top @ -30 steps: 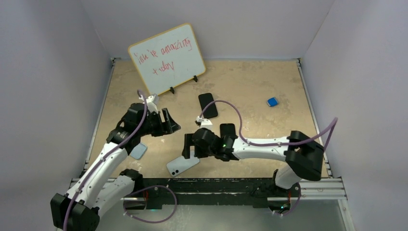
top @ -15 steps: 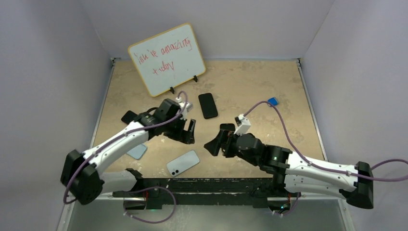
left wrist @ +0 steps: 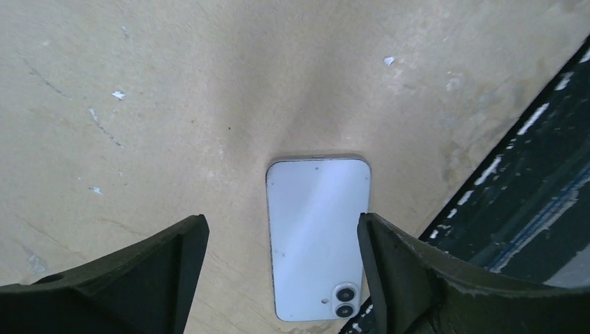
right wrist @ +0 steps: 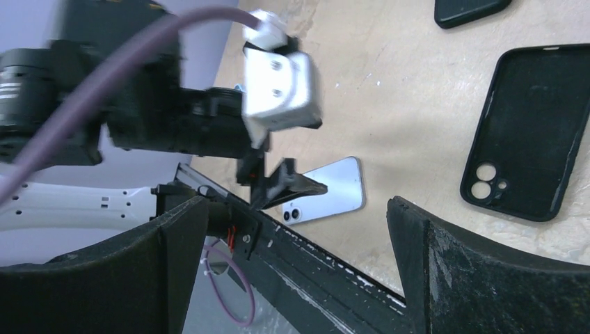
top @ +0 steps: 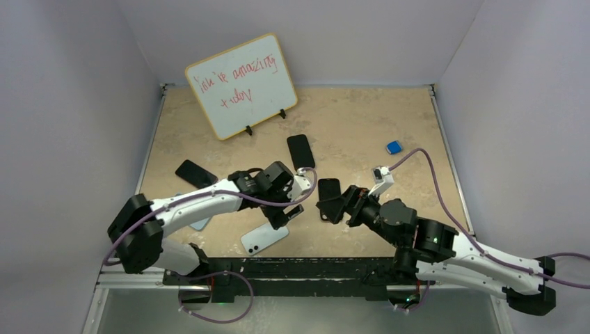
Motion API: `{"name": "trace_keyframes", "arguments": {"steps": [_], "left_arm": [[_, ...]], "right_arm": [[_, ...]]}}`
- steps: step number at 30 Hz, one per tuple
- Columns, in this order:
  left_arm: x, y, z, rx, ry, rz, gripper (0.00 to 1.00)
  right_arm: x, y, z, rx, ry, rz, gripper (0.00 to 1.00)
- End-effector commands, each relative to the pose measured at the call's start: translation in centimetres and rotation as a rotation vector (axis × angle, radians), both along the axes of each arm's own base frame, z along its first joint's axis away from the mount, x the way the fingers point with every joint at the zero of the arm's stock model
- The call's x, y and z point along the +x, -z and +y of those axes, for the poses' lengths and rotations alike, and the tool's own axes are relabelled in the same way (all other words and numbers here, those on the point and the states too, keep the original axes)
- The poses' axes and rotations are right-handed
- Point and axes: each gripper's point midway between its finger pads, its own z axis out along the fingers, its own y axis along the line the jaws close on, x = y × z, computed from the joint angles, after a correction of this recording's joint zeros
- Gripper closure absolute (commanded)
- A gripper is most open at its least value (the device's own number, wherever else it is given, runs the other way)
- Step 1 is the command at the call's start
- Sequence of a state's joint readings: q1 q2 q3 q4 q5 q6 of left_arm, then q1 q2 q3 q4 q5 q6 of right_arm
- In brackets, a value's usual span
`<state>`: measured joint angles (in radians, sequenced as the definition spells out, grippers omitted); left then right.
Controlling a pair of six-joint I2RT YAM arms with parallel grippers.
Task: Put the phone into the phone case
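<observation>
The light blue phone (top: 264, 239) lies camera side up near the table's front edge. In the left wrist view the phone (left wrist: 318, 236) lies just below and between the fingers of my open, empty left gripper (left wrist: 282, 223), which hovers over it (top: 289, 211). An empty black phone case (top: 328, 191) lies inside up to the phone's right. My right gripper (top: 332, 207) is open and empty well above the table. The right wrist view shows the case (right wrist: 529, 132), the phone (right wrist: 330, 195) and the open right gripper (right wrist: 296, 209).
A whiteboard (top: 243, 83) stands at the back left. A black phone or case (top: 300, 152) lies mid-table and another (top: 195, 172) at the left. A pale blue case (top: 200, 223) lies partly under my left arm. A blue eraser (top: 394, 147) lies at the right. The black rail (top: 313, 268) runs along the front edge.
My left gripper has swung right and nearer, from the left side to above the phone. My right gripper has drawn back up and right from the phone.
</observation>
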<state>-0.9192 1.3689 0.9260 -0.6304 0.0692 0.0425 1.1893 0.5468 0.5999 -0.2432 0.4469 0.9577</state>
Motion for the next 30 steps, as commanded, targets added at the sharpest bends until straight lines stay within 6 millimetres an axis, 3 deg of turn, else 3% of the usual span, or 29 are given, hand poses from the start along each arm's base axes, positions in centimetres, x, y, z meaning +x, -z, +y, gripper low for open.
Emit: {"name": "trace_keyframes", "arguments": {"steps": [1, 5, 10, 15, 25, 30], "left_arm": [[-0.2, 3.2, 1.0, 0.159, 0.081, 0.058, 0.18], [-0.7, 5.5, 1.4, 0.239, 0.122, 0.101, 0.16], [-1.3, 6.9, 1.8, 0.283, 0.172, 0.142, 0.12], [-2.6, 6.7, 0.5, 0.230, 0.223, 0.204, 0.11], [-3.0, 7.9, 0.4, 0.286, 0.210, 0.221, 0.04], [-3.2, 7.4, -1.0, 0.259, 0.241, 0.199, 0.04]], "right_arm": [[0.7, -0.9, -1.6, -0.016, 0.053, -0.047, 0.01], [0.5, -1.3, -2.5, -0.001, 0.066, -0.049, 0.01], [0.5, -1.2, -3.0, 0.026, 0.079, -0.052, 0.01], [0.7, -1.1, -3.6, 0.011, 0.106, -0.058, 0.01], [0.7, -1.0, -4.0, 0.006, 0.109, -0.060, 0.01], [0.5, -0.9, -4.1, 0.024, 0.104, -0.061, 0.01]]}}
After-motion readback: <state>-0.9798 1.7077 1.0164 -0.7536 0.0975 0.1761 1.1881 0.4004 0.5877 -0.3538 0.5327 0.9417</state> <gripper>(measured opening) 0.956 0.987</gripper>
